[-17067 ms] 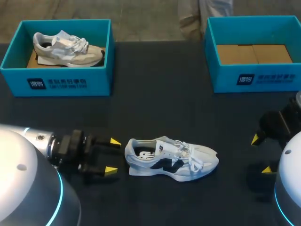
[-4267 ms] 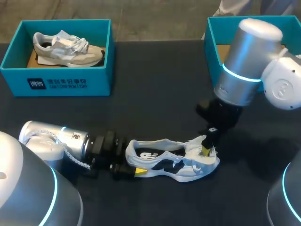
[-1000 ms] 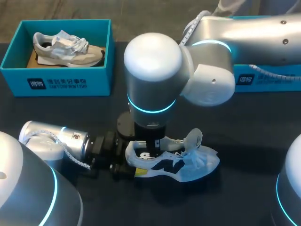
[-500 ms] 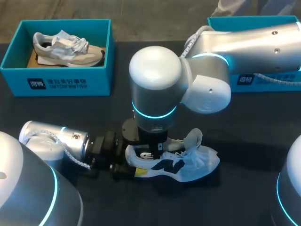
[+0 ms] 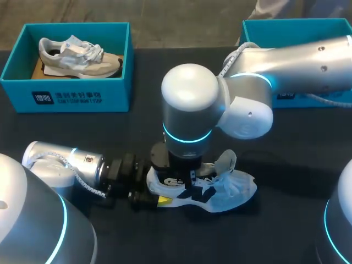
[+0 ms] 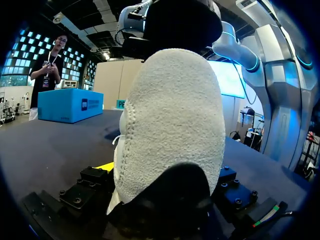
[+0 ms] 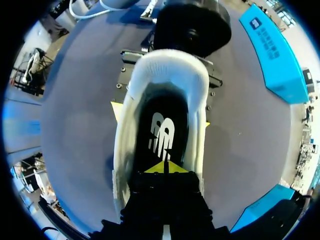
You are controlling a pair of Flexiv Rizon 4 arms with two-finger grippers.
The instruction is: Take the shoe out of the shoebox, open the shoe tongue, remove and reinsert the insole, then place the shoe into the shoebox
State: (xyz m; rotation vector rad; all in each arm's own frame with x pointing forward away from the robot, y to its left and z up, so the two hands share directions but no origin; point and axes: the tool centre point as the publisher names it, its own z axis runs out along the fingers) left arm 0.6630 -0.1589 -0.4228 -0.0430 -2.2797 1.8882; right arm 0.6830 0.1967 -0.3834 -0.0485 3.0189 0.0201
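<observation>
A white sneaker with dark side marks point(image 5: 231, 190) lies on its sole on the dark table, tongue point(image 5: 226, 160) lifted. Its heel point(image 6: 172, 125) sits between the fingers point(image 6: 106, 166) of my left gripper point(image 5: 155, 191), which press on both sides of it. My right arm reaches across from the right, and my right gripper point(image 5: 190, 179) points straight down into the shoe's opening. In the right wrist view that gripper point(image 7: 165, 167) is shut, its yellow tips together just over the dark insole point(image 7: 161, 127); whether they touch it I cannot tell. The empty blue shoebox point(image 5: 297, 22) stands at the back right.
A second blue shoebox point(image 5: 66, 96) at the back left holds another pale sneaker point(image 5: 80, 55). My right arm's big joint point(image 5: 190, 102) hangs over the table's middle and hides part of the shoe.
My right arm has moved far to the left and down over the shoe, its gripper now shut. The left gripper has moved onto the shoe's heel; the shoe has stayed roughly in place.
</observation>
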